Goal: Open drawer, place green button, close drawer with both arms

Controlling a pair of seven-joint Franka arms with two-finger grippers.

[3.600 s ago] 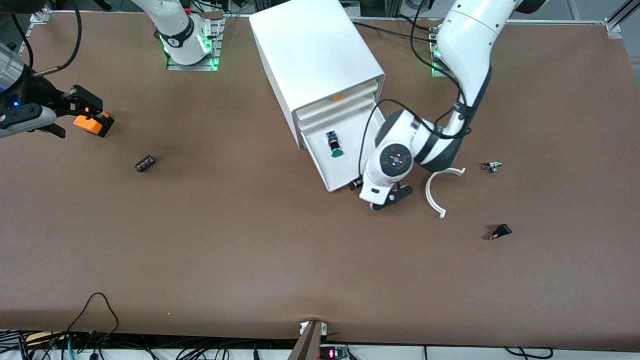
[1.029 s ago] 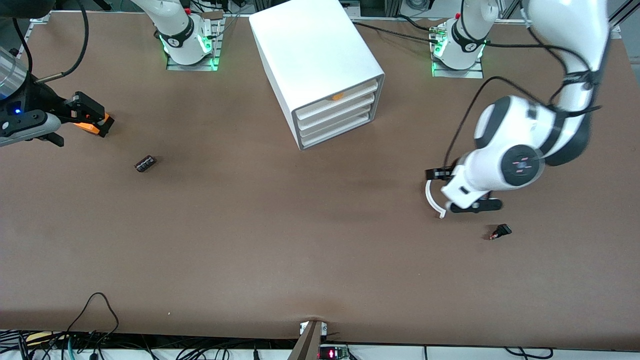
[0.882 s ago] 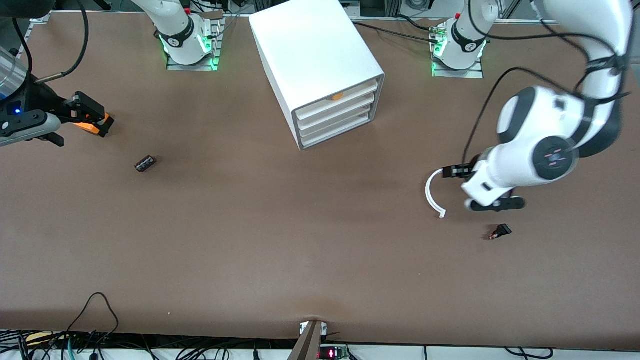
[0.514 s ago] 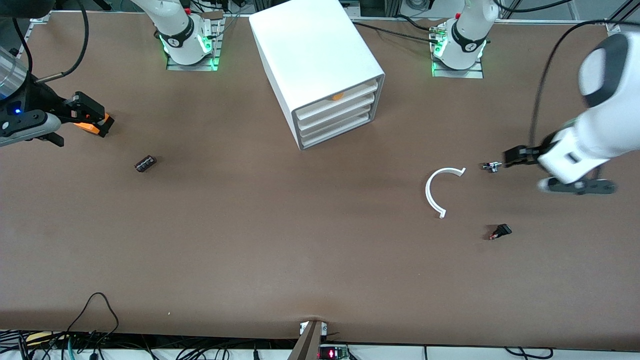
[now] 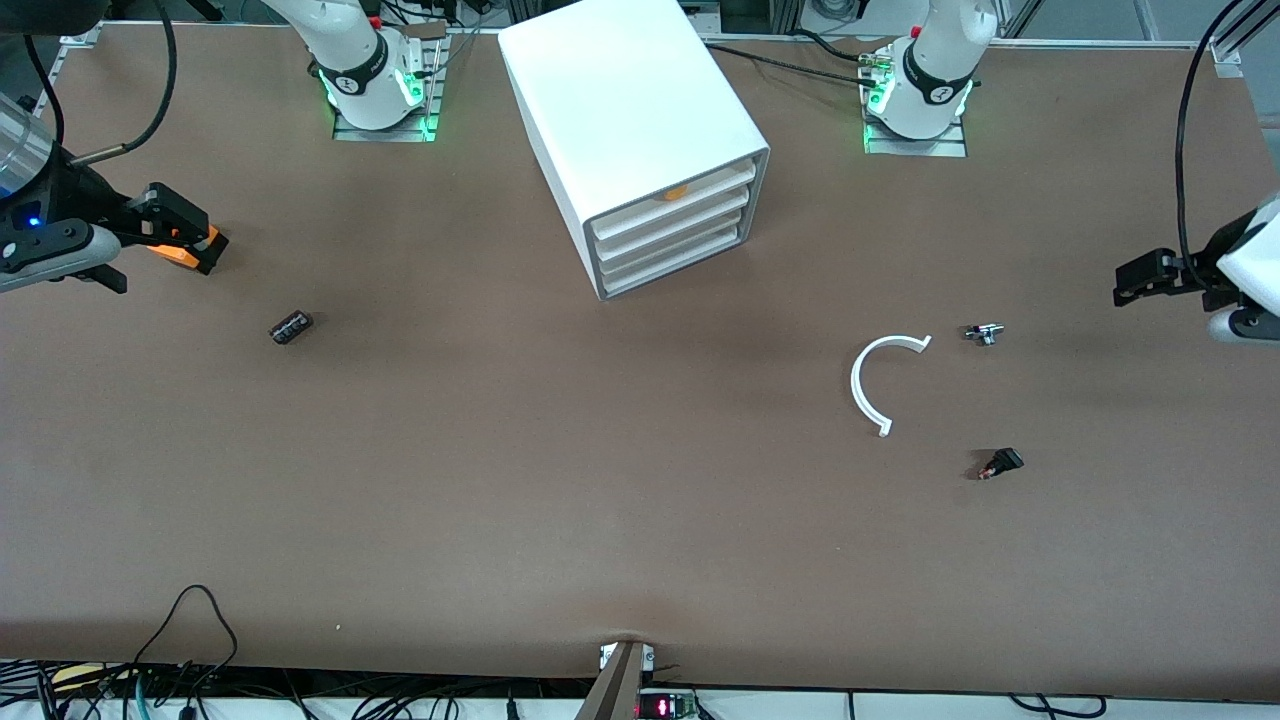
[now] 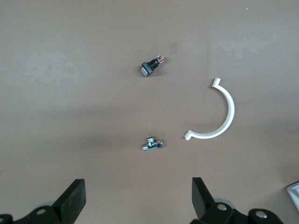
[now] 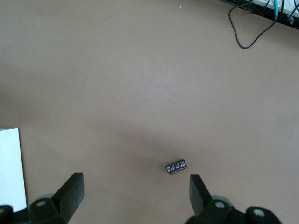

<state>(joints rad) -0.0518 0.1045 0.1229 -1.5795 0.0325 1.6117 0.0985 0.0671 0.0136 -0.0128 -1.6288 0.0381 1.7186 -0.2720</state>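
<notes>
Table (image 5: 500, 520): brown, both arm bases along the edge farthest from the front camera. White cabinet (image 5: 630, 110) is set near that edge, between the bases, turned so that its front is angled toward the front edge and the left arm's end. All three drawers are seen flush. The drawer (image 5: 675, 262), the lowest, is shut, its long axis running slantwise along the cabinet front. The button is not seen in any view or on the open table. It is judged to be shut inside the drawer, so the task is taken as all but done. Left gripper (image 5: 1130, 283) is hung at the edge of the left arm's end, fingers spread wide, nothing held. Right gripper (image 5: 185, 235) is at the edge of the right arm's end, also spread wide and empty, with an orange part on its own fingers; it touches nothing. Both grippers are well apart from the drawer. The left one is judged better placed, since the front is turned its way. Loose items: white C-shaped ring (image 5: 868, 385), black switch (image 5: 1000, 464), dark cylinder (image 5: 290, 327), small metal part (image 5: 983, 333).
</notes>
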